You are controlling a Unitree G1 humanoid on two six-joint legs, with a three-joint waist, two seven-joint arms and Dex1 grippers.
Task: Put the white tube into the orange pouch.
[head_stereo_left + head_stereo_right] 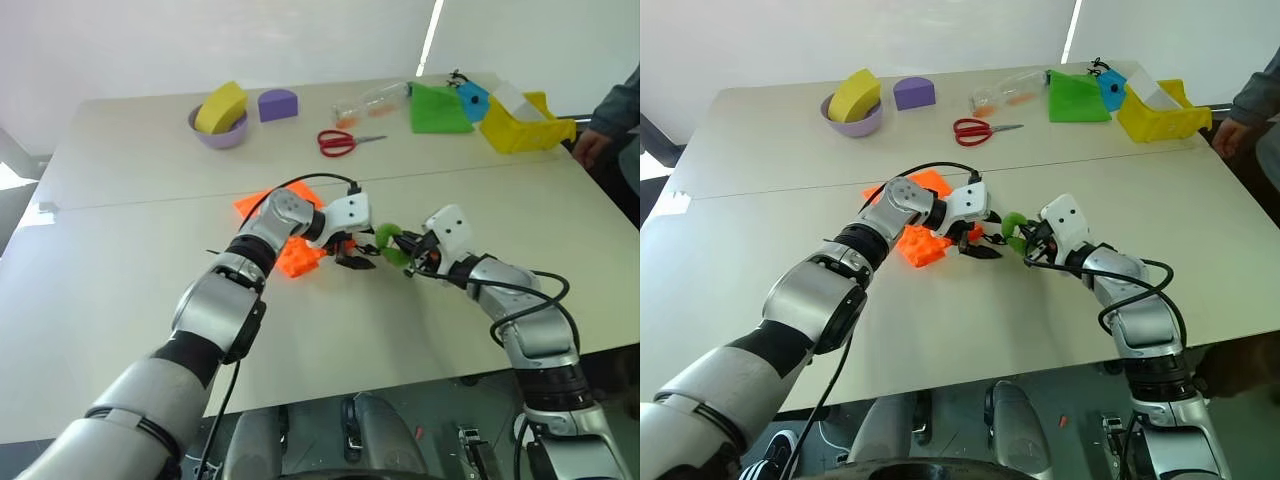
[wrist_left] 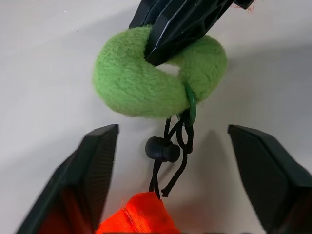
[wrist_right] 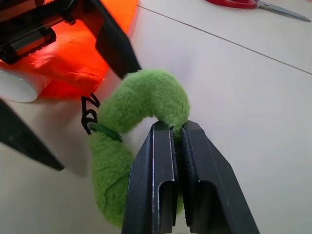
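- The orange pouch (image 1: pixel 298 258) lies crumpled on the bench (image 1: pixel 150 300), partly under the left forearm. Its gathered neck points toward the right arm.
- The left end effector (image 2: pixel 170 134) is spread wide and holds nothing. Its fingers stand on either side of the drawstring, just clear of the neck.
- The right end effector (image 3: pixel 176 129) is clamped fully onto the fluffy green ring (image 2: pixel 131 87) at the end of the cord. That grip looks firm enough to serve as the anchor.
- The white tube (image 3: pixel 17 87) seems to be the white rounded end lying against the orange fabric, beneath the left fingers. I cannot tell whether it sits inside the mouth or only beside it.
- The black cord stopper (image 2: pixel 162 148) sits on the black cord (image 2: pixel 183 134), between the neck and the ring.
- Judgement: close the left fingers on the cord and its stopper, not on fabric at the neck. Keep the right pull gentle and straight, so the mouth is not cinched before the tube is surely inside.
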